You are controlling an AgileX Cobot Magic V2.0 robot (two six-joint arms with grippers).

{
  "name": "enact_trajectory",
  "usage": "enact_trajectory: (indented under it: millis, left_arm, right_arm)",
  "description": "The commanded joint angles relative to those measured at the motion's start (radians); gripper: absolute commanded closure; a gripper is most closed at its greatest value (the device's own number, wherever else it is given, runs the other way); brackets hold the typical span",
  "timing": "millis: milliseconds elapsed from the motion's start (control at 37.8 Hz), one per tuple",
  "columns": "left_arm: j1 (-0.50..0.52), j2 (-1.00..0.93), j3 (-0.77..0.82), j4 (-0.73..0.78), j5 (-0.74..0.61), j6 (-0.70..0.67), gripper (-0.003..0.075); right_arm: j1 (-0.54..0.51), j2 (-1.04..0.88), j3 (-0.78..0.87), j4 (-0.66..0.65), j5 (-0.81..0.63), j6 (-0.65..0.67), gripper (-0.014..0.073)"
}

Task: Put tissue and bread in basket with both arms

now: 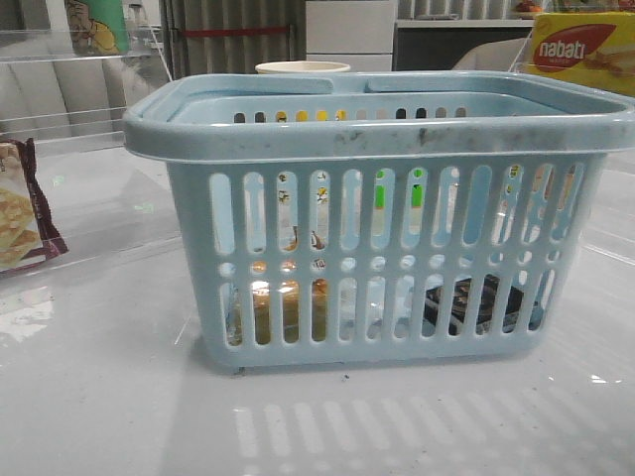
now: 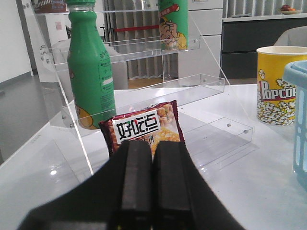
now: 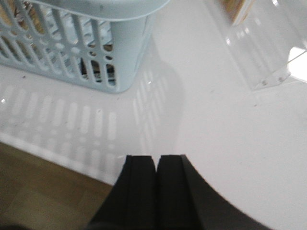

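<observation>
We take the basket [image 1: 382,248] as our landmark; it stands upright on the white table [image 1: 99,397], near its front edge.

Left of the basket: a flat snack bag [image 1: 22,213] with maroon edges lies on the table, well apart from it. Not a task item. Behind it rise clear acrylic shelves [image 2: 144,48] carrying a green bottle [image 2: 88,72].

The left pincer [image 2: 152,187] hangs over the table left of the basket, fingers pressed together with nothing between them. It points at the snack bag but does not touch it.

Inside the basket, left half: golden-yellow shows through the lower slots, which we read as the bread [image 1: 283,307], resting on the floor. Slots hide most of it, so the bag and label are only glimpsed.

Inside the basket, right half: a dark flat packet low behind the slots, probably the tissue [image 1: 471,302]; the view is too broken to be sure of its outline. It lies apart from the bread, one item per side, which fits each arm serving its own half.

Behind the basket: a popcorn cup [image 2: 277,86], and to the right rear a yellow "nabati" box [image 1: 580,50].

Right of the basket: the right pincer [image 3: 156,191] hovers near the table's front edge, fingers shut tight, empty, clear of the basket corner.

We judge both items delivered.
</observation>
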Motion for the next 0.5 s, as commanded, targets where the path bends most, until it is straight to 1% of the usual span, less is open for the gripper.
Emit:
enact_trajectory:
  millis: [0,185,397,476]
  left_arm:
    - [0.000,-0.018,-0.003,-0.011,-0.088,-0.007,0.0629]
    - [0.000,-0.018,-0.003,-0.011,-0.088,-0.007,0.0629]
    - [0.000,-0.018,-0.003,-0.011,-0.088,-0.007,0.0629]
    - [0.000,-0.018,-0.003,-0.011,-0.088,-0.007,0.0629]
  right_arm:
    - [-0.073,-0.074,0.065,-0.004,-0.224,-0.042,0.0536]
    - [-0.190,-0.212,0.251,0.021,-0.447,-0.042,0.0536]
    - [-0.241,-0.332,0.424,0.036,-0.641,-0.028,0.0536]
    - [-0.251,-0.331,0.460,0.044,-0.696,-0.028,0.0536]
